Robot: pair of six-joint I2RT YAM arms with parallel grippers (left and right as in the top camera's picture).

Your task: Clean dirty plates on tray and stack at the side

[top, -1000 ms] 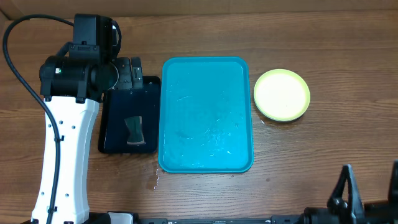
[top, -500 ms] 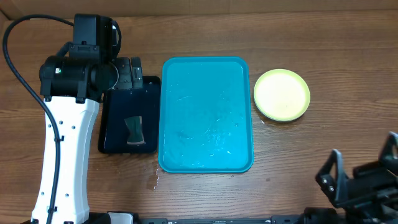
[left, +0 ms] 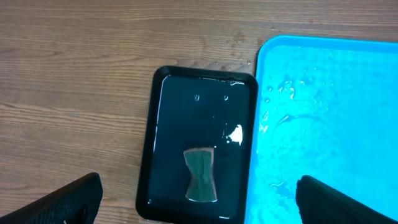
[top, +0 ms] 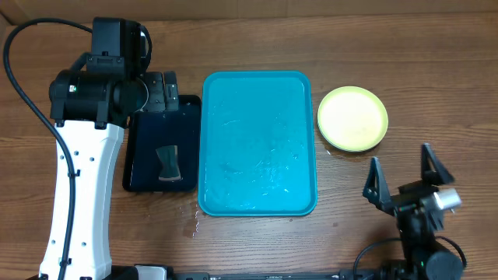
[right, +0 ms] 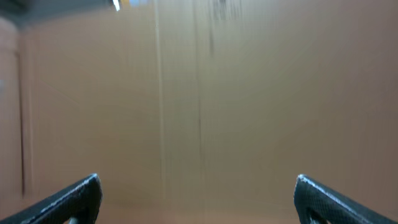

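Observation:
The turquoise tray (top: 257, 144) lies in the middle of the table, wet, with no plate on it; its left part shows in the left wrist view (left: 329, 118). A yellow-green plate (top: 352, 118) rests on the wood to the tray's right; whether others lie under it I cannot tell. My right gripper (top: 401, 173) is open and empty near the front right, just in front of that plate. Its wrist view shows only blurred brown between the spread fingertips (right: 199, 208). My left gripper (left: 202, 208) hangs open and empty over the black tray.
A small black tray (top: 162, 152) holding water lies left of the turquoise tray, with a grey-green sponge piece (left: 201, 175) in it. Water drops dot the wood near the trays' corners. The left arm's white link (top: 78, 194) spans the left side.
The right arm has come in from the bottom right corner toward the table's middle, with its gripper open throughout. The left arm, trays and plate have not moved.

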